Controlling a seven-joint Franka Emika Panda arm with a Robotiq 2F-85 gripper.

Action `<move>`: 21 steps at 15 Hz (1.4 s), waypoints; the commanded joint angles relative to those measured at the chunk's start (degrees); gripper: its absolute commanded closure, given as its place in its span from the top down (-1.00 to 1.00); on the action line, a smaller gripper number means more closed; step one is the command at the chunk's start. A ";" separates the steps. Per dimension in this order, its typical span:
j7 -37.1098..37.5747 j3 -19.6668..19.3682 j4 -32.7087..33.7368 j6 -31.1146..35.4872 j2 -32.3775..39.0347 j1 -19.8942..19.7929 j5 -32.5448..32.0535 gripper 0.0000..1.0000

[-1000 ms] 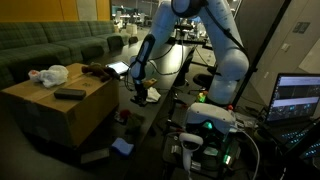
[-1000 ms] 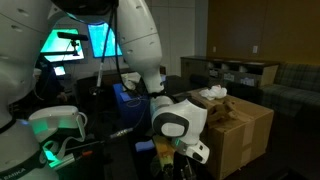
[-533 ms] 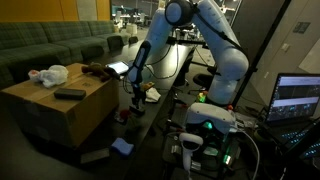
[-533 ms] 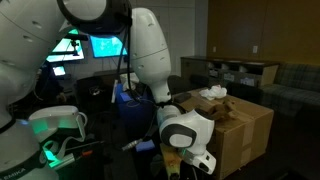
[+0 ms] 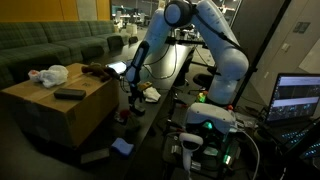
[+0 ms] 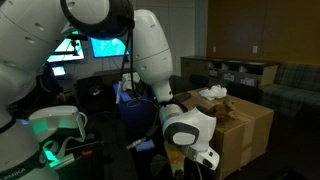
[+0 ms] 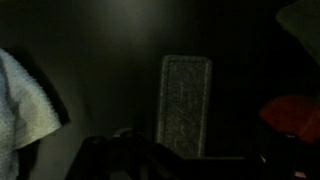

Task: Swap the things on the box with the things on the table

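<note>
A cardboard box (image 5: 60, 108) stands on the dark table; it also shows in the other exterior view (image 6: 240, 125). On it lie a white crumpled bag (image 5: 48, 75) and a flat black object (image 5: 70, 94). My gripper (image 5: 134, 98) hangs low over the dark table, next to a small light object (image 5: 150, 93). In the wrist view a grey rectangular block (image 7: 185, 105) lies just ahead of my jaws, a white cloth (image 7: 25, 110) lies to the left and a red thing (image 7: 295, 115) to the right. The jaws are lost in darkness.
A green sofa (image 5: 50, 45) runs behind the box. A lit laptop (image 5: 300, 100) and the robot base with a green light (image 5: 210, 125) stand close by. A blue object (image 5: 122, 146) lies on the table.
My arm has come down and shifted slightly toward the box over the last second. The things on the box have not moved.
</note>
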 commanded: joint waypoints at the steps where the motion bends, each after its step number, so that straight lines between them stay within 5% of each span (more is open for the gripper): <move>1: -0.77 1.70 -0.72 1.70 -1.93 0.36 0.78 1.00; 21: -8.45 8.87 1.45 8.12 2.50 1.45 -0.49 1.00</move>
